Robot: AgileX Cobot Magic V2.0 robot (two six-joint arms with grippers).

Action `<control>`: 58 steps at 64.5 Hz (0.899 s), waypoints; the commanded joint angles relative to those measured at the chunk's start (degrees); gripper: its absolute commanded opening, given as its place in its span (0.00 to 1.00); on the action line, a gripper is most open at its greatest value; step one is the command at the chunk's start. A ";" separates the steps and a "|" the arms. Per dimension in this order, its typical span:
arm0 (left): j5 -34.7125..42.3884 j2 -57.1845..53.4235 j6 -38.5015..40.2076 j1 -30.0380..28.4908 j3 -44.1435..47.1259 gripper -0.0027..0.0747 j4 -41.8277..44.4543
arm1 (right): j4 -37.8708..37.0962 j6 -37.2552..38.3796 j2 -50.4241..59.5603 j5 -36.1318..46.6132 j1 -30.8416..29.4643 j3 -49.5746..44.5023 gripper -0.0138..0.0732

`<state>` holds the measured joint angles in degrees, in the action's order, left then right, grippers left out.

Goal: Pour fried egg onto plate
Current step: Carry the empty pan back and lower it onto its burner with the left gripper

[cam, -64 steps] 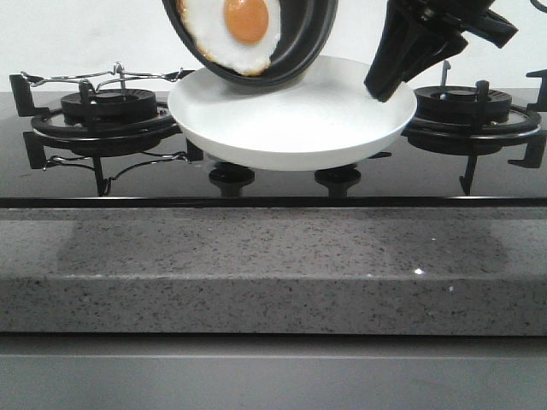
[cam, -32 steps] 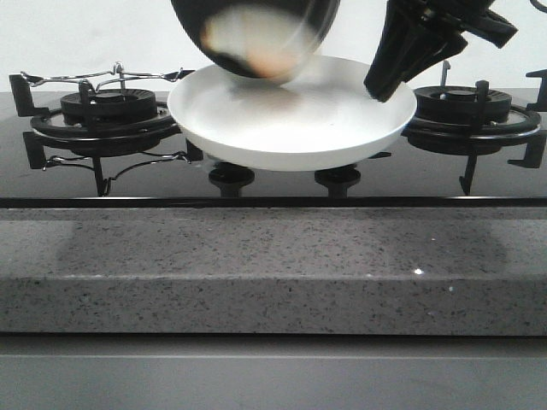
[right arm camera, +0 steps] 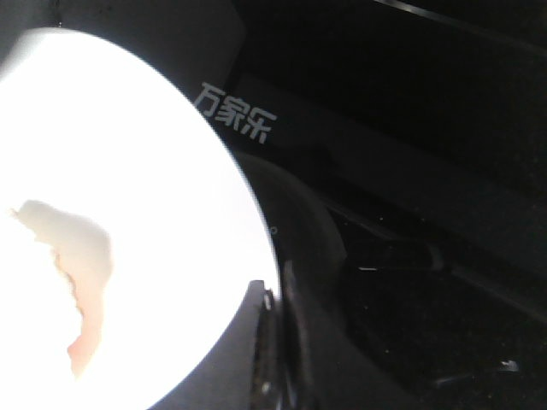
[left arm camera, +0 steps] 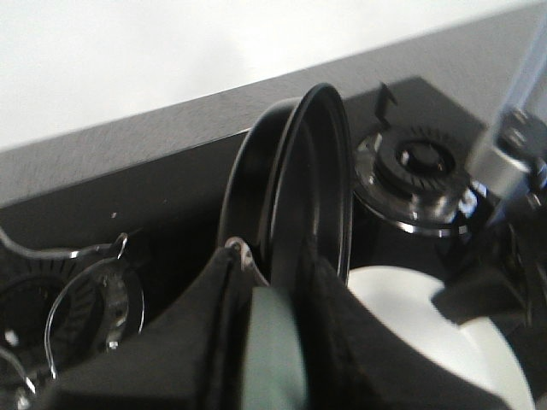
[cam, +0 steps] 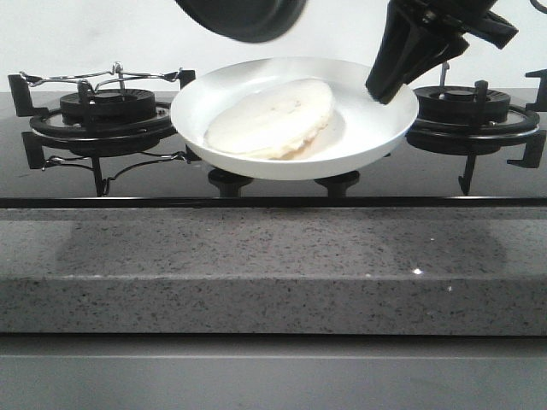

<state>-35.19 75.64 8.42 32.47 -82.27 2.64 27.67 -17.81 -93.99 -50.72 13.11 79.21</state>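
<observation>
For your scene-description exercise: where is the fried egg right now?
In the front view the fried egg lies pale side up in the white plate, left of centre, between the two burners and below the raised black pan.

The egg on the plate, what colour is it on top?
Pale cream, no yolk showing on the fried egg; clearest in the front view.

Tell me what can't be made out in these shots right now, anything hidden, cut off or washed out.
- Fried egg yolk: front view shows only the pale underside.
- Plate: overexposed in the right wrist view, surface detail lost.
- Black pan: top cut off by the front view's upper edge.
- Left pincer: blurred and too close in the left wrist view.
- Right pincer: tips meet the plate rim; grip unclear.
</observation>
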 commanded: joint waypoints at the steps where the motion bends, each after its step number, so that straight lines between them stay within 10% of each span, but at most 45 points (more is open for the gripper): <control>1: 6.70 -2.25 -1.90 -5.99 -1.01 0.01 -11.05 | 2.33 -0.24 2.77 2.01 0.00 1.55 0.09; 27: -7.60 2.65 -43.43 -39.53 8.83 0.01 -85.03 | 2.33 -0.24 2.77 2.01 0.00 1.55 0.09; 58: -25.20 20.91 -44.27 -51.72 9.51 0.01 -99.32 | 2.33 -0.24 2.77 2.01 0.00 1.55 0.09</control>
<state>-55.16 96.63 -35.58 -19.18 -70.99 -90.15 27.67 -17.94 -93.99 -50.72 13.11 79.21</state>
